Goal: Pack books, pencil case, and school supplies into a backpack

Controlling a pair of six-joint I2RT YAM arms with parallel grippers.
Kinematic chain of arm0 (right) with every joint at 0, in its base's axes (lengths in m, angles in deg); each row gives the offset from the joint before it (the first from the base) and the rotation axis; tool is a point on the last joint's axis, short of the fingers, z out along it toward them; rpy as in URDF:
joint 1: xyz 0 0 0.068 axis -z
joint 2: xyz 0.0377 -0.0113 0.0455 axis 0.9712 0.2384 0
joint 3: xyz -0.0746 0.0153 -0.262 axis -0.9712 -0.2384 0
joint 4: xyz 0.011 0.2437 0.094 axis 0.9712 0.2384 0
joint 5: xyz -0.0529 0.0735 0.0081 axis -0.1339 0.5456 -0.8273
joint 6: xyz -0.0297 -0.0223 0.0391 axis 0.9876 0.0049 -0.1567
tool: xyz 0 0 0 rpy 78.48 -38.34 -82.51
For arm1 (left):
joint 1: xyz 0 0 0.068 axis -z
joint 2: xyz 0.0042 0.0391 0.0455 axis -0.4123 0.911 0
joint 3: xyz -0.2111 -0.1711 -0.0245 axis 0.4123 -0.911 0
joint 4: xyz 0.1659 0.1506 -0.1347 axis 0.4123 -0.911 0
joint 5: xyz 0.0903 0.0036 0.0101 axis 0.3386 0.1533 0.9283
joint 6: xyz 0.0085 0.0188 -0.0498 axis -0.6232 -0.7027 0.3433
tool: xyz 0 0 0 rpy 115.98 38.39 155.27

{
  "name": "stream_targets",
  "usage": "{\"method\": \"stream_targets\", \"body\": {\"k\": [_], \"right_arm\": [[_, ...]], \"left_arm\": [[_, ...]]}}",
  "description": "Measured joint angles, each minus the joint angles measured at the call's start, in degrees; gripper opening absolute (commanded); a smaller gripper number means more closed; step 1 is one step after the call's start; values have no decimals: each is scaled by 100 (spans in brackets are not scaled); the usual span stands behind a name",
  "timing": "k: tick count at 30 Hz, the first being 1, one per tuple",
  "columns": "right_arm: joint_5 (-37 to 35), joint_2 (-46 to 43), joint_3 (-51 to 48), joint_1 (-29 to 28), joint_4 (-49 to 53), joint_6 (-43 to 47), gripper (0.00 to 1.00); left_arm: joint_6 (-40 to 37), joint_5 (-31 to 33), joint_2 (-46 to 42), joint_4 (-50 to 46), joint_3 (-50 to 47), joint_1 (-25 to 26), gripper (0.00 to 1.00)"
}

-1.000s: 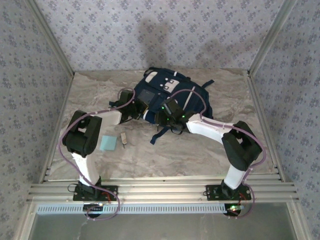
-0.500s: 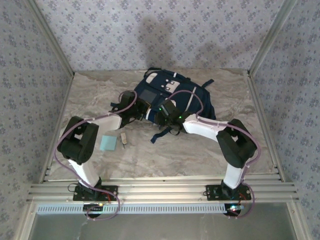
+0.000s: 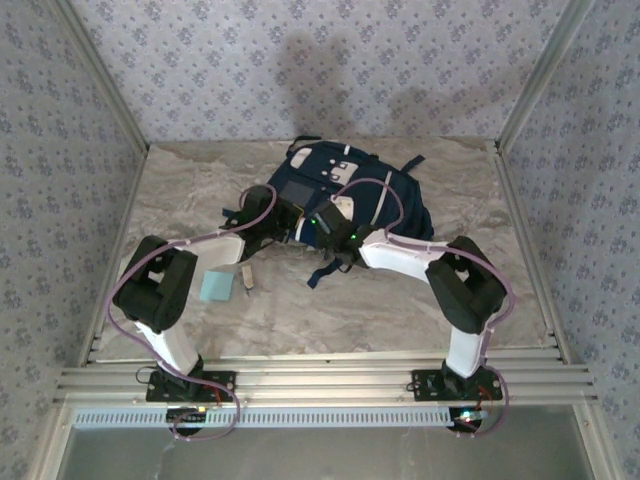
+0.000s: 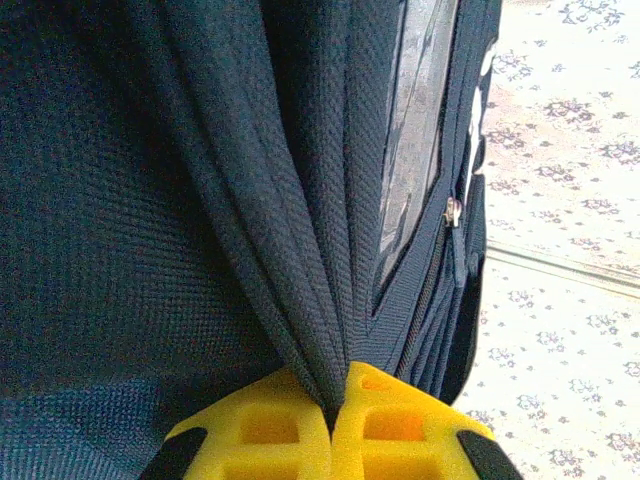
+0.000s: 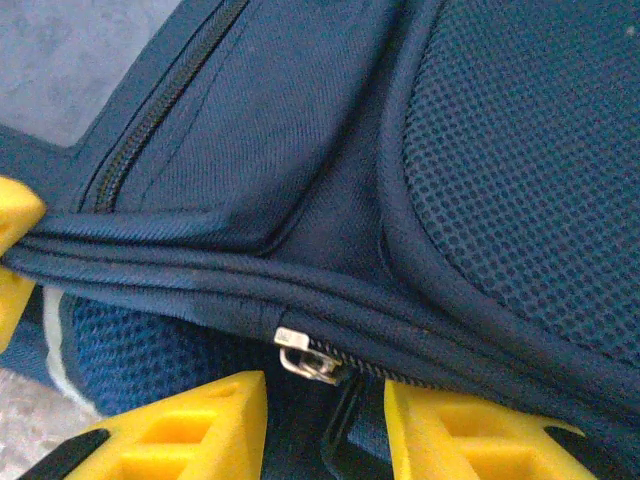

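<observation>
I see my left hand [image 4: 332,418] clenched on a fold of the backpack [image 4: 130,200]. My right hand [image 5: 325,425] stands parted around the zipper pull [image 5: 303,357].

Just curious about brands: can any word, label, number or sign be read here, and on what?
None can be read.
Backpack: anything on its white patches and grey patch is too small to make out.
Zip pull: no legible lettering.
Blue pad: looks plain.
</observation>
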Motion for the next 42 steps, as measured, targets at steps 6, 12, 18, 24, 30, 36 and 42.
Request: {"method": "stream_targets", "body": {"k": [6, 12, 18, 24, 30, 36, 42], "right_arm": [[-776, 382, 173, -162, -170, 37, 36], [-1414, 675, 295, -205, -404, 61, 12], [-1108, 579, 199, -101, -627, 450, 0], [433, -87, -402, 372, -831, 1054, 0], [1727, -501, -608, 946, -570, 1506, 0], [2299, -721, -822, 1375, -192, 2085, 0], [2594, -898, -892, 1749, 328, 2669, 0]], "left_arm": [[101, 24, -79, 37, -72, 20, 0], [219, 22, -190, 107, -173, 74, 0], [216, 24, -267, 151, -192, 22, 0], [98, -282, -227, 149, -184, -190, 0], [-42, -535, -48, 142, 26, -341, 0], [-162, -669, -31, 55, 74, -393, 0], [-337, -778, -31, -118, 140, -457, 0]]}}
